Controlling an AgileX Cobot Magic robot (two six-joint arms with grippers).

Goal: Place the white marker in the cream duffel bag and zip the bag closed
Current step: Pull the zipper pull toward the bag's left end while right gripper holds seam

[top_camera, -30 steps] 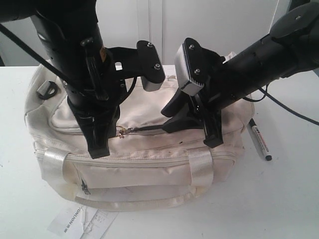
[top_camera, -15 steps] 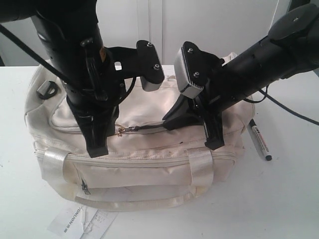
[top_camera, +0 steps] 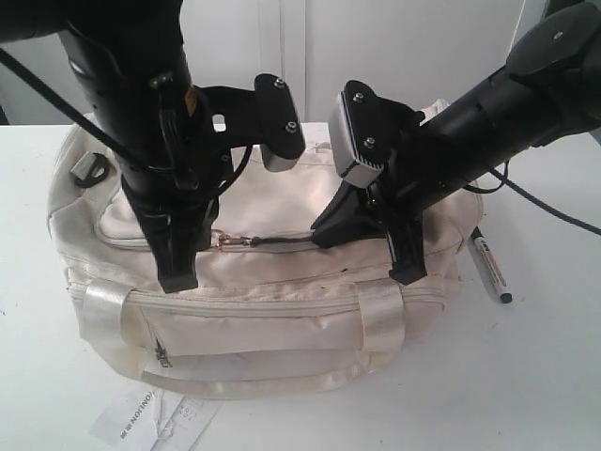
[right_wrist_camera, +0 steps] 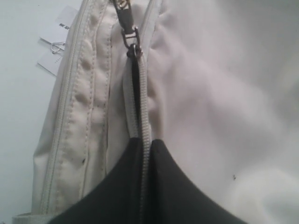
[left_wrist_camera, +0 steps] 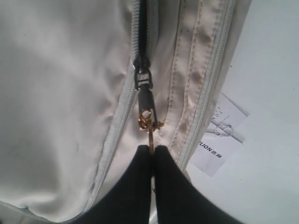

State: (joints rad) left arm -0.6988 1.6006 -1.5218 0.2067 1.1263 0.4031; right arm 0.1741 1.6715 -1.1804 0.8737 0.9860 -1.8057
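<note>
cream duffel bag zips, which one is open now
The upper zip with the gold pull tab on the cream fabric duffel bag: a dark gap shows along it. The lower front zip lies shut.

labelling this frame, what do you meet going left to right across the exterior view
d-ring → left gripper → zip pull → right gripper → marker. The bag and paper tag are left out because they span several of these.
</note>
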